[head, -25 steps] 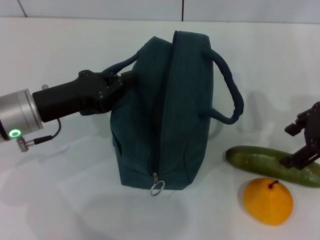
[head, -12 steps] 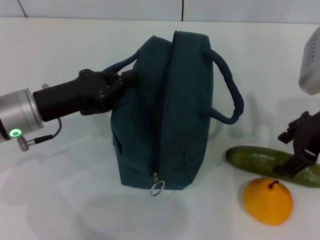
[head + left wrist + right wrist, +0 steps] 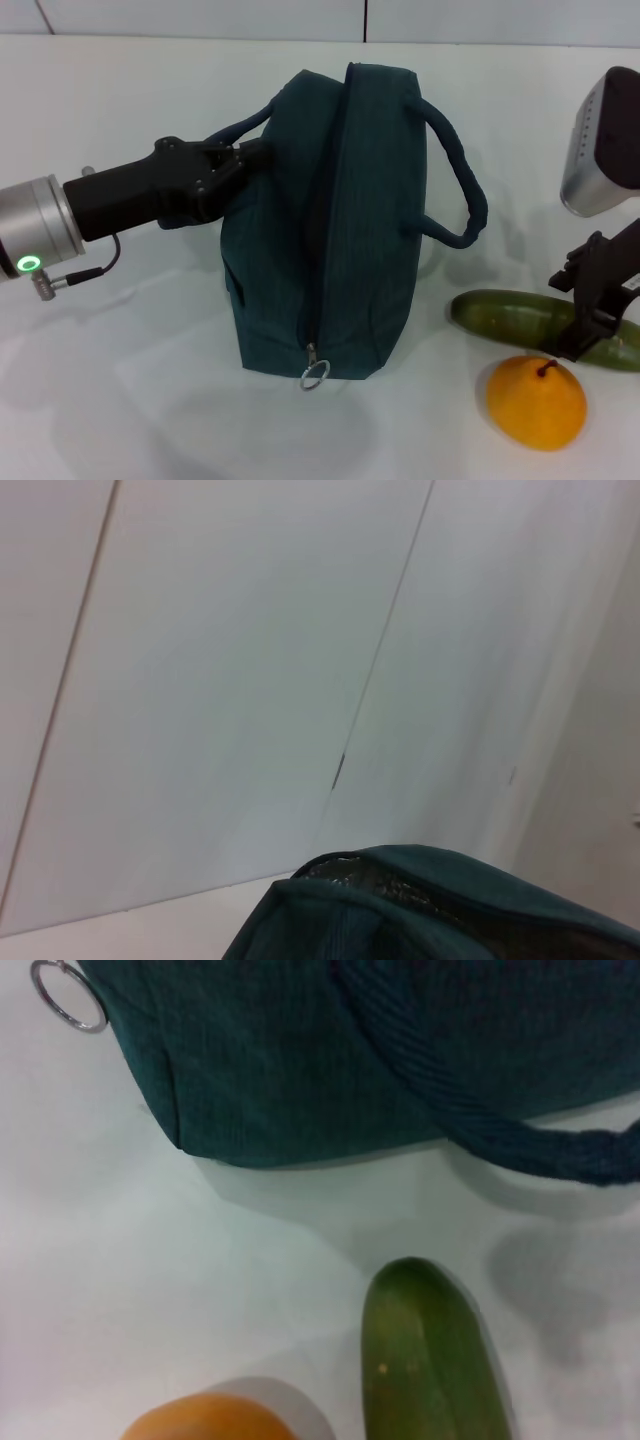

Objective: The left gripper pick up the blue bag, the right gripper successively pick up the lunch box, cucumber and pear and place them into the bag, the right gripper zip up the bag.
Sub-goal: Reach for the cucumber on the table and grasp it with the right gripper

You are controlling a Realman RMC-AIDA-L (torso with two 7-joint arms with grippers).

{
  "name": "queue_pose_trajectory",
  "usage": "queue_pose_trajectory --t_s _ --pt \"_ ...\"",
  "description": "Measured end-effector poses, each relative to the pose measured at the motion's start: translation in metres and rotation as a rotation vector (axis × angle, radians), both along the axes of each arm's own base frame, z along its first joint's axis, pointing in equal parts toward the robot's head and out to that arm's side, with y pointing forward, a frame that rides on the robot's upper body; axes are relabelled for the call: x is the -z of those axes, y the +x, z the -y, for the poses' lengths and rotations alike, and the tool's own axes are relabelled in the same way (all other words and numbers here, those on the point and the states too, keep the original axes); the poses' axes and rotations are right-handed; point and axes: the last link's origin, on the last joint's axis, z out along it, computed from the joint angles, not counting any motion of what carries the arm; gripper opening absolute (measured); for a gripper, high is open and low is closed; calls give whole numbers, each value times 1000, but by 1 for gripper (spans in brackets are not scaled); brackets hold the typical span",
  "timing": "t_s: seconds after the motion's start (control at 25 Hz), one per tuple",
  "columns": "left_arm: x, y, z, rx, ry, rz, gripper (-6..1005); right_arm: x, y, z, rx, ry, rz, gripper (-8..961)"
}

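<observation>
The blue bag [image 3: 335, 225] is seen standing upright at the centre of the white table [image 3: 120, 400], its zipper running down the near face to a metal ring pull [image 3: 314, 376] at the bag's 6 o'clock. One padded handle loops out at the bag's 3 o'clock, clear of the fabric.

The left gripper [image 3: 240, 160] is reached in from 9 o'clock and is clamped on the bag's fabric at the upper left edge; a green light is lit on its silver wrist. In the left wrist view only the bag's top edge [image 3: 420, 905] is shown against pale wall panels.

The cucumber [image 3: 505, 318] is laid flat on the table at the bag's 4 o'clock, apart from it. The pear [image 3: 536, 402] is set just beside the cucumber, at its 6 o'clock, stem up. Both are also shown in the right wrist view, cucumber [image 3: 430, 1360] and pear [image 3: 205, 1418], with the bag's lower corner and ring pull close by.

The right gripper [image 3: 590, 300] is held over the cucumber's far end, at the 3 o'clock edge of the head view. Its claw is apart.
</observation>
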Motion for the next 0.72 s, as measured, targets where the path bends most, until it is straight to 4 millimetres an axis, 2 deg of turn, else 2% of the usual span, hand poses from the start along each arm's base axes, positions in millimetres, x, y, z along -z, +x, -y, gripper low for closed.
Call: queue_pose_trajectory --t_s 0.72 --pt "-1 -1 -4 -19 17 3 35 9 1 -1 -11 -11 7 782"
